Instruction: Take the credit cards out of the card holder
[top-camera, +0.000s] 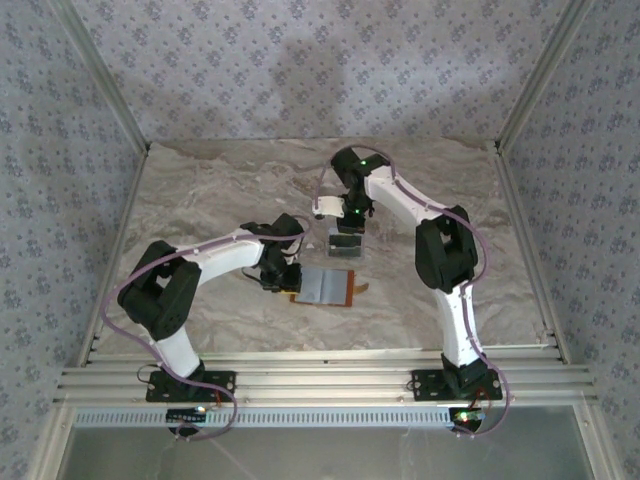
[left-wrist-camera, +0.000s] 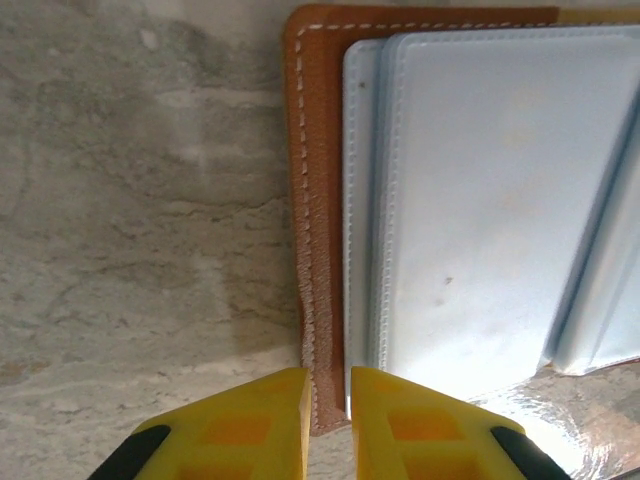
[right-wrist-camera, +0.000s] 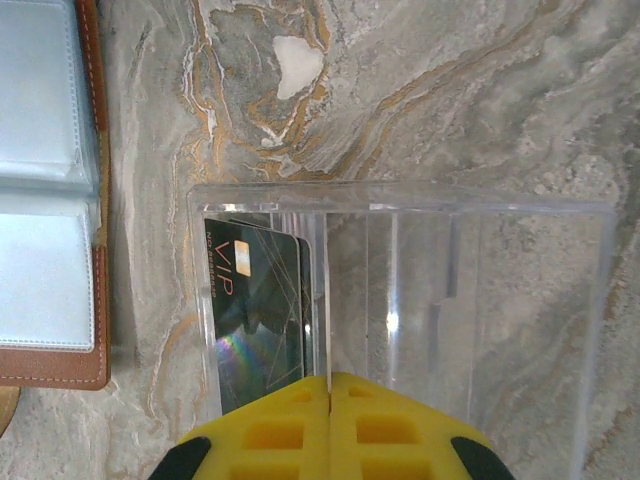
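The card holder (top-camera: 325, 285) lies open on the marble table, with orange-brown leather round a pale blue lining (left-wrist-camera: 480, 200). My left gripper (left-wrist-camera: 328, 390) is at its left edge (top-camera: 283, 280), part open astride the leather border (left-wrist-camera: 318, 250). My right gripper (right-wrist-camera: 329, 385) hangs over the clear tray (top-camera: 347, 250), fingers shut. A thin pale credit card (right-wrist-camera: 327, 320), seen edge-on, runs out from between them into the tray. A dark credit card (right-wrist-camera: 255, 310) marked VIP stands in the tray's left part, against its wall.
The tray's right part (right-wrist-camera: 480, 300) holds nothing. The card holder's snap tab (top-camera: 360, 290) points right, just below the tray. Bare marble (top-camera: 200, 190) spreads to the left and back. Patterned walls (top-camera: 90, 150) and metal rails (top-camera: 320, 385) enclose the table.
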